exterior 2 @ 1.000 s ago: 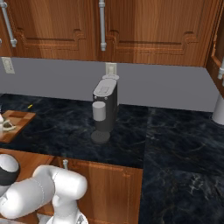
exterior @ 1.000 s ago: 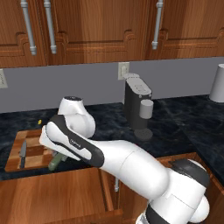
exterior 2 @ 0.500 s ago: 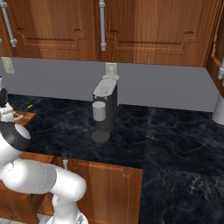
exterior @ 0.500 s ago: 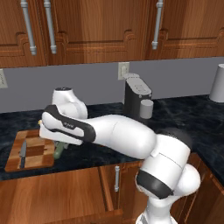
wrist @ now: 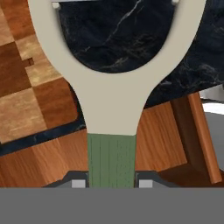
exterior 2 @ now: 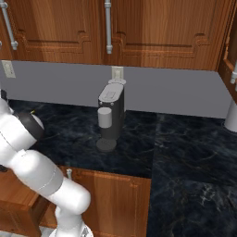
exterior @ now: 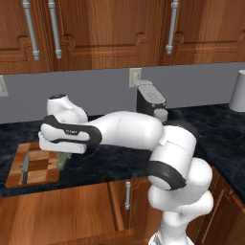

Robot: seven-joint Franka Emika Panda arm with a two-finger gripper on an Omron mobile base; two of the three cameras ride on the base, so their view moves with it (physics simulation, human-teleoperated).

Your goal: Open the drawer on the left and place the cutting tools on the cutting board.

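My gripper (exterior: 62,159) (wrist: 111,183) is shut on the green handle of the peeler (wrist: 111,94). Its pale forked head points away from the hand over the dark counter. In the left base view the peeler (exterior: 61,162) hangs just off the right edge of the checkered cutting board (exterior: 38,165). The knife (exterior: 24,168) lies on the left part of the board, clear of the gripper. The cutting board (wrist: 26,83) fills the upper left of the hand view. Below the counter edge, the drawer (exterior: 67,215) stands pulled out.
A dark coffee machine (exterior: 151,100) (exterior 2: 111,113) with a grey spout on its front stands at the back of the counter. A white cylinder (exterior: 238,91) sits far right. Upper cabinets hang above. A cabinet door with a vertical handle (exterior: 128,195) is beside the drawer.
The arm has risen and its elbow has moved up. The hand with the peeler has lifted a little by the board's right edge. The knife has not moved.
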